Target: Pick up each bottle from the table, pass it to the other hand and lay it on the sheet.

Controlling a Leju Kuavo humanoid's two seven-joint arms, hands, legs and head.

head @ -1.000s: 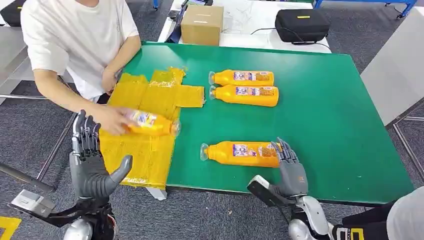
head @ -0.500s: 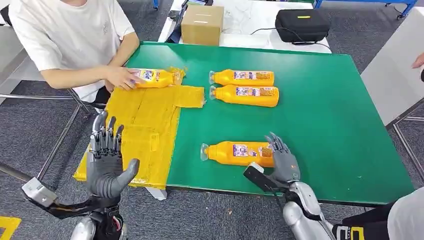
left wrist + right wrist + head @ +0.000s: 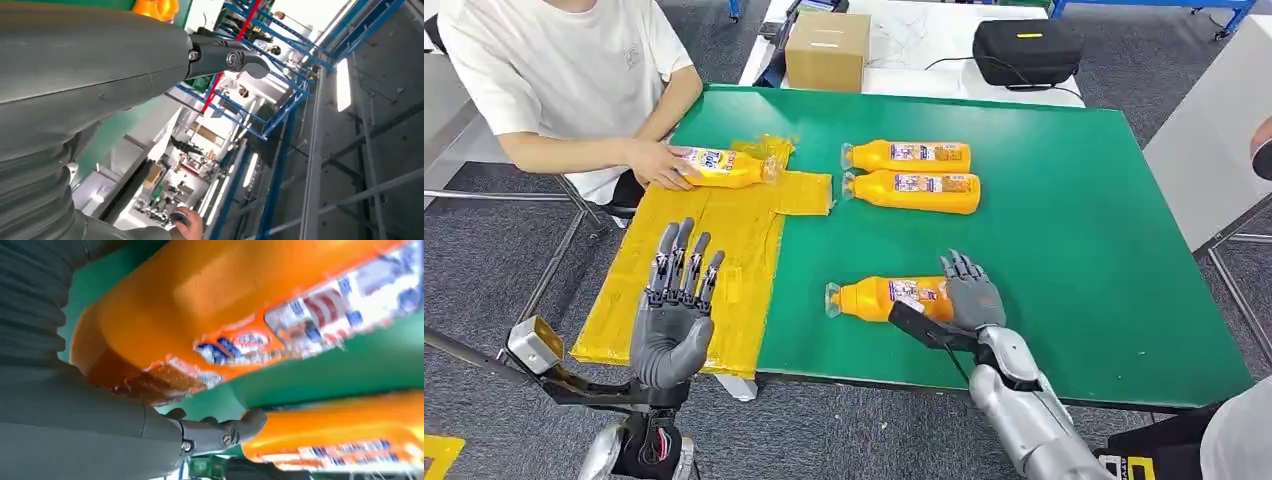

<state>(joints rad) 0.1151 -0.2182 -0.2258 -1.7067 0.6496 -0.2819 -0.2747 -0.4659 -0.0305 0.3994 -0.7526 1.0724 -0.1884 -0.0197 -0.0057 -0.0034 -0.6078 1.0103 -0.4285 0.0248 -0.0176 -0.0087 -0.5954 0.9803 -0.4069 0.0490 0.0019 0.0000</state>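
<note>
Head view, lower left: the left hand [image 3: 671,325] is raised, fingers spread, holding nothing, over the yellow sheet [image 3: 724,235]. Lower centre, the right hand [image 3: 969,295] lies over the nearest orange bottle [image 3: 889,298] on the green worktop [image 3: 1074,230]; grip unclear. Label unreadable.

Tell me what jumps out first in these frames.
Orange bottles on the green table: one bottle near the front edge with the right hand laid over its base end, two more side by side farther back. The left hand hangs open above the yellow sheet, where a person's hand rests on another bottle.
</note>
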